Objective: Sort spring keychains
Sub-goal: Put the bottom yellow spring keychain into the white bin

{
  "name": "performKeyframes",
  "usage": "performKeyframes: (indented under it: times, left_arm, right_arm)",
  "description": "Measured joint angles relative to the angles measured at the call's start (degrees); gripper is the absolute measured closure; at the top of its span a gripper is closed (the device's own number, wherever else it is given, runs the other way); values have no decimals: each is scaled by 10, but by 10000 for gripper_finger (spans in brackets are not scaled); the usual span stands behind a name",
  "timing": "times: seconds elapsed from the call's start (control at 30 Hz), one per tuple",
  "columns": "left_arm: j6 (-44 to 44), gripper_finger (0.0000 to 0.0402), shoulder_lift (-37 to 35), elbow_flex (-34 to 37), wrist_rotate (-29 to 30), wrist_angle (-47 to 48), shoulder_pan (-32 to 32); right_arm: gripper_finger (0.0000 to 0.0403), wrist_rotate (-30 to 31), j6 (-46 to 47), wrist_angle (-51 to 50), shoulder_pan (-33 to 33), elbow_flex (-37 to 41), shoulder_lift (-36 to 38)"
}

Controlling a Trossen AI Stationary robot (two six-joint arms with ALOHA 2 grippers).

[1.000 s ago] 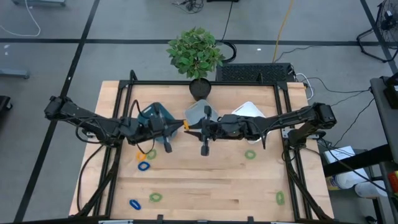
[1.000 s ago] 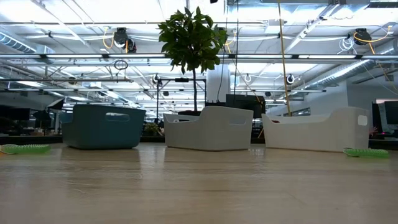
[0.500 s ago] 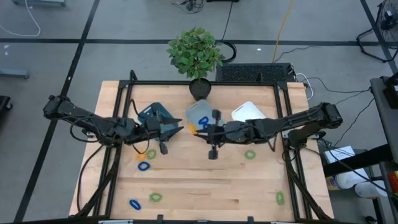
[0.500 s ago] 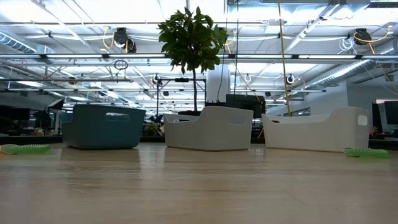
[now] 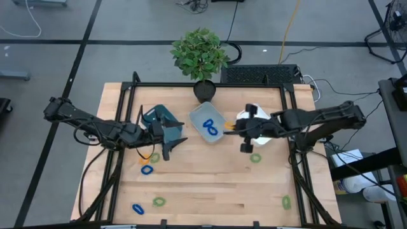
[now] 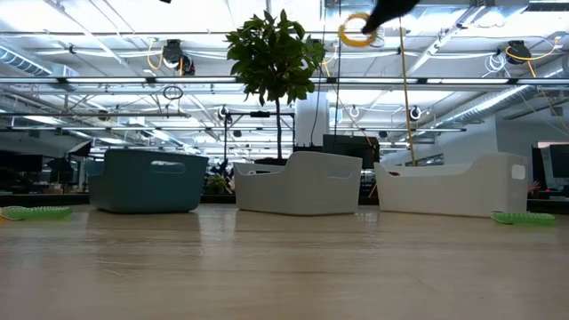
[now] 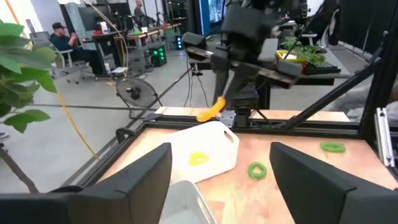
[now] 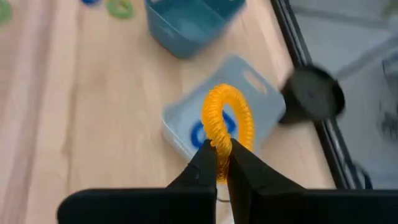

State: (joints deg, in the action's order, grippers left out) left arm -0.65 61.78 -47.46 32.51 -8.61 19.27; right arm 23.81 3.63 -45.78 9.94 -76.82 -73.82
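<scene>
My right gripper (image 8: 222, 167) is shut on an orange spring keychain (image 8: 227, 121), high between the grey-blue bin (image 5: 206, 123) and the white bin (image 5: 255, 116). In the low view the keychain (image 6: 357, 31) shows far above the table. My left gripper (image 7: 221, 186) stands open with nothing between its fingers, beside the teal bin (image 5: 159, 119). Blue keychains (image 5: 210, 128) lie in the grey-blue bin. A yellowish keychain (image 7: 198, 159) lies in the white bin. Green keychains (image 5: 255, 158) and blue keychains (image 5: 147, 170) lie on the table. My right gripper pinches the orange keychain's coil at one spot on the loop (image 8: 219, 151) between its two fingertips. The fingers come at a slant from the table's right side. The loop sticks out beyond the fingertips, lifted clear of the table and the bins.
A potted plant (image 5: 201, 54) stands at the table's far edge behind the bins. A black frame (image 5: 210, 85) runs around the table. More keychains lie near the front edge: green (image 5: 158, 201), blue (image 5: 137, 208) and green (image 5: 286, 202).
The two grippers met over the grey-blue bin with the orange keychain between them. My left gripper has opened, let go and stayed beside the teal bin. My right gripper has carried the keychain toward the table's right edge, to the white bin's side.
</scene>
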Motion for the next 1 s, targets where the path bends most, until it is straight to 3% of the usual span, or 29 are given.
performKeyframes:
  times: [0.27, 0.6, 0.8, 1.0]
  left_arm:
    - [44, 101, 0, 0, -1, 18, 10]
    - [73, 111, 0, 0, -1, 17, 11]
    - [89, 104, 0, 1, -1, 17, 11]
    - [88, 89, 0, 1, 0, 22, 11]
  right_arm:
    - [403, -47, 132, -103, -77, 0, 10]
    - [402, -91, 212, -211, -229, 0, -33]
    - [402, -140, 218, -195, -262, 20, -75]
    - [402, -152, 242, -167, -265, 111, -86]
